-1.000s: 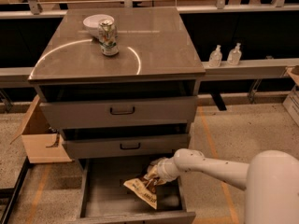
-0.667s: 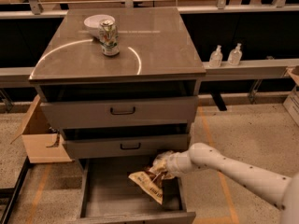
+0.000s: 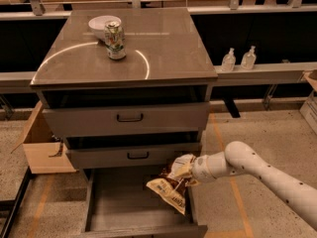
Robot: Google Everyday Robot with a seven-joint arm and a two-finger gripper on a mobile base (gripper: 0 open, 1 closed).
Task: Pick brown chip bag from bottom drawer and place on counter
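The brown chip bag (image 3: 171, 186) hangs crinkled, tan end down, above the right side of the open bottom drawer (image 3: 124, 211). My gripper (image 3: 184, 171) is shut on the bag's upper end, at the right of the drawer and just below the middle drawer front. My white arm reaches in from the right. The counter (image 3: 163, 48) is the glossy grey-brown slab on top of the cabinet.
A green-and-white soda can (image 3: 115, 39) and a white bowl (image 3: 99, 23) stand at the back left of the counter. Two partly open drawers with black handles (image 3: 130, 117) sit above. A cardboard box (image 3: 42, 143) is left of the cabinet. Two spray bottles (image 3: 238, 59) stand on a ledge to the right.
The bag has been lifted off the drawer floor and carried up and to the right, held by my gripper. My arm has drawn back to the right.
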